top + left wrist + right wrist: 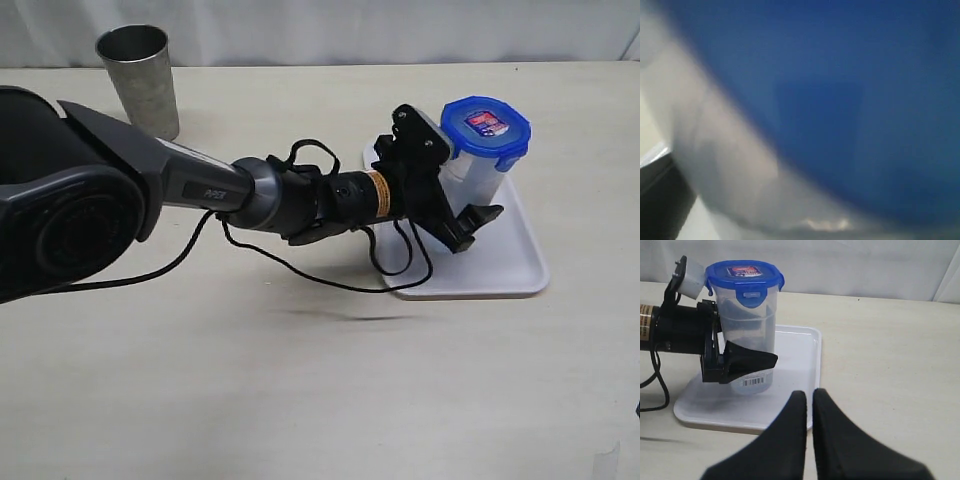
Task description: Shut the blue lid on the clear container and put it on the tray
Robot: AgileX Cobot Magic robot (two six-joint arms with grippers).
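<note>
The clear container (476, 172) stands upright on the white tray (512, 272), with the blue lid (486, 125) sitting on its top, sticker face up. My left gripper (478, 197) reaches in from the left and is open around the container's body, one finger (751, 360) across its near side and the other behind it. In the left wrist view the blue lid (850, 100) fills the picture as a blur. The right wrist view shows the container (747, 320), lid (744, 276) and tray (796, 369). My right gripper (809, 393) hangs shut and empty, short of the tray's edge.
A grey metal cup (140, 80) stands at the far left of the table. The left arm's black cable (300, 272) loops down onto the table beside the tray.
</note>
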